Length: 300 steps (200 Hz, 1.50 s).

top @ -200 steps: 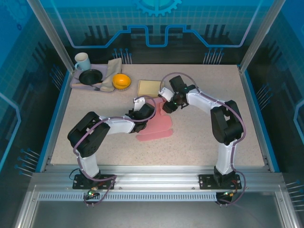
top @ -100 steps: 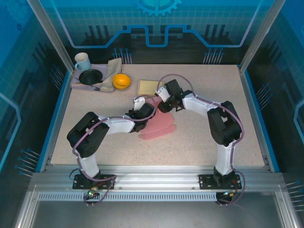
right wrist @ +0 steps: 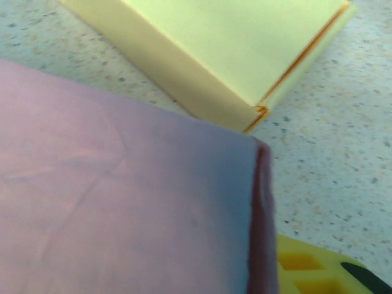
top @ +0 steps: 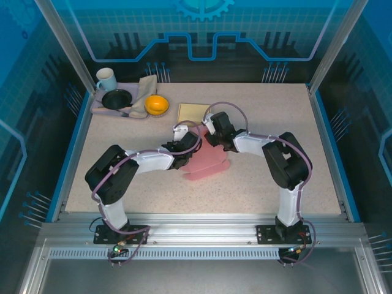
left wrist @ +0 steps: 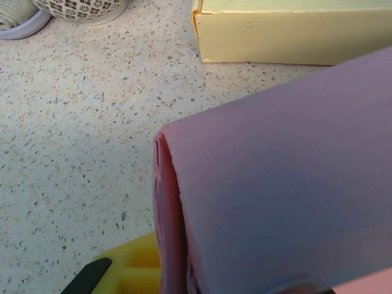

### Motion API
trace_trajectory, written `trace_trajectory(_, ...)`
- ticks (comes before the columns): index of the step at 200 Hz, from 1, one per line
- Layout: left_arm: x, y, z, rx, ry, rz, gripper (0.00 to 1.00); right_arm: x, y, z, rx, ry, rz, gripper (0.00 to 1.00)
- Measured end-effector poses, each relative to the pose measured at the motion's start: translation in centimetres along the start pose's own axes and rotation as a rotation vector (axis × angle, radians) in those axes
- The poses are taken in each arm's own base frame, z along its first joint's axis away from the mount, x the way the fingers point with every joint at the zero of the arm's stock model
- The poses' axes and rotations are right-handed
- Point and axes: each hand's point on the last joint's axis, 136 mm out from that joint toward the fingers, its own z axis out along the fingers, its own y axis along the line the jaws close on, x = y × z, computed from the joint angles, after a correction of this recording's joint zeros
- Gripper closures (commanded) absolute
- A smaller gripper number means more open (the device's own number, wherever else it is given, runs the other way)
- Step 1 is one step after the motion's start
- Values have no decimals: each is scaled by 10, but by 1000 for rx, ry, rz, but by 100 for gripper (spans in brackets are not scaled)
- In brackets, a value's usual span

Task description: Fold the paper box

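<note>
1. Here the pink paper box (top: 209,164) lies on the tabletop (top: 263,184) between the two tools and on their base side. One panel is raised and stands close before each wrist camera.
2. The left tool (top: 185,144) and right tool (top: 211,138) meet at the raised far end of the box. A yellow finger pad (left wrist: 131,272) of the left tool sits just beside the panel's edge, and the right tool's pad sits likewise. Whether either tool is clamped on the paper or only pressing it cannot be told.
3. Step in hand, as judged: lifting and creasing one wall. The folding looks partly done, since the part nearer the bases lies flat.
4. The next move calls for bringing that wall upright along its crease, with both tools moving together so the thin sheet neither buckles nor tears.
5. Edges and room: a yellow box (top: 192,111) sits just beyond the tools, near the raised panel, so room is tight there. Bare tabletop opens toward the bases and outward of the right tool. A tray (top: 97,110) of dishes lies well apart, outward of the left tool.
</note>
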Motion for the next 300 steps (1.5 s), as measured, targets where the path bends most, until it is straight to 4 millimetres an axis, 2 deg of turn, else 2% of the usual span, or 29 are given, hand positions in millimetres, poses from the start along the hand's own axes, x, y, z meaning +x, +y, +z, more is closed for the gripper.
trace_trajectory(55, -14, -1, -7, -32, 14, -49, 87, -17, -12, -16, 303, 6, -41, 60)
trace_trajectory(106, -18, -9, -10, -7, 17, -86, 87, -15, -27, -21, 382, 27, 44, 59)
trace_trajectory(146, -13, -10, -6, -19, 33, -86, 87, -3, -24, -14, 296, 63, 195, 59)
trace_trajectory(178, -14, -16, -7, -8, 32, -85, 87, 4, -32, -14, 239, 87, 324, 59)
trace_trajectory(218, -18, -21, -7, 1, 33, -88, 87, 8, -36, -20, 267, 121, 374, 58)
trace_trajectory(235, -17, -21, -6, -5, 40, -84, 87, 11, -35, -20, 256, 124, 393, 54)
trace_trajectory(260, -12, -18, -6, -19, 56, -80, 87, 16, -29, -19, 165, 119, 440, 52)
trace_trajectory(300, -13, -19, -5, -25, 62, -88, 87, 13, -30, -20, 58, 86, 461, 52)
